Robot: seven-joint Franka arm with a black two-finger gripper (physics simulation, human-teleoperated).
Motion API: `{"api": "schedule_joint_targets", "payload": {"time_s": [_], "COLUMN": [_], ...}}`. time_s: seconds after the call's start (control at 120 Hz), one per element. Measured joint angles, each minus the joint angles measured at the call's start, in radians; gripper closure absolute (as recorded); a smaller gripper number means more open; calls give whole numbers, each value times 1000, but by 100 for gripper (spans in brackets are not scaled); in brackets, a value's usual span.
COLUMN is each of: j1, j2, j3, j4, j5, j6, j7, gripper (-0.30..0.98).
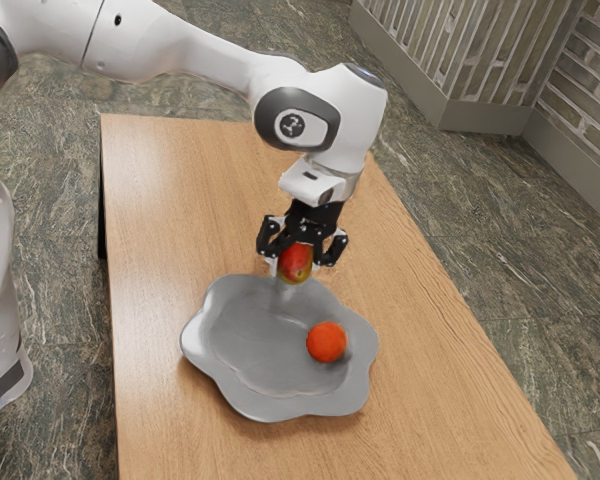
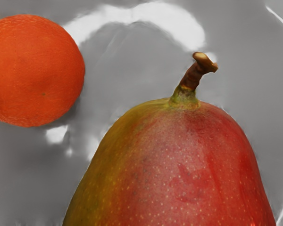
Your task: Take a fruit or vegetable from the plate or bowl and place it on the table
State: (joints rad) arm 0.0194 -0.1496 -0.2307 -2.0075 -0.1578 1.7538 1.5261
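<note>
The mango (image 1: 296, 263) is clamped between the two fingers of the end effector (image 1: 297, 265), above the far part of the grey scalloped plate (image 1: 220, 345). Its smooth, tapering skin could let it slip or twist if the grip sits off its middle. It looks low over the rim, so a sideways move without enough lift could knock the plate or scrape the fruit. Opening too soon could drop it on the sloping edge; on the wooden table (image 1: 420, 350), its rounded body may roll after release. The orange (image 1: 327, 342) rests apart in the plate and could roll if that is bumped. The arm bears a dark round emblem (image 1: 292, 125); I can read no lettering.
</note>
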Motion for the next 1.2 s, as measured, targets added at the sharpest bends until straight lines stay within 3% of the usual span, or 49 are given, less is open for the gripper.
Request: {"api": "schedule_joint_targets", "payload": {"time_s": [0.083,0.192,0.358,0.475,0.617,0.908,1.083,1.2], "j1": [7,19,24,23,23,21,56,15], "j2": [-34,-52,-41,-40,-39,13,233,293], "j3": [155,341,431,441,458,443,313,234], "j4": [18,48,59,60,60,114,425,523], "j5": [13,41,76,103,114,89,44,32], "j6": [-20,-48,-63,-74,-83,-93,-97,-99], "j7": [0,0,-3,-5,-7,-16,-135,-318], "gripper": [64,56,51,23,9,1,0,0]}}
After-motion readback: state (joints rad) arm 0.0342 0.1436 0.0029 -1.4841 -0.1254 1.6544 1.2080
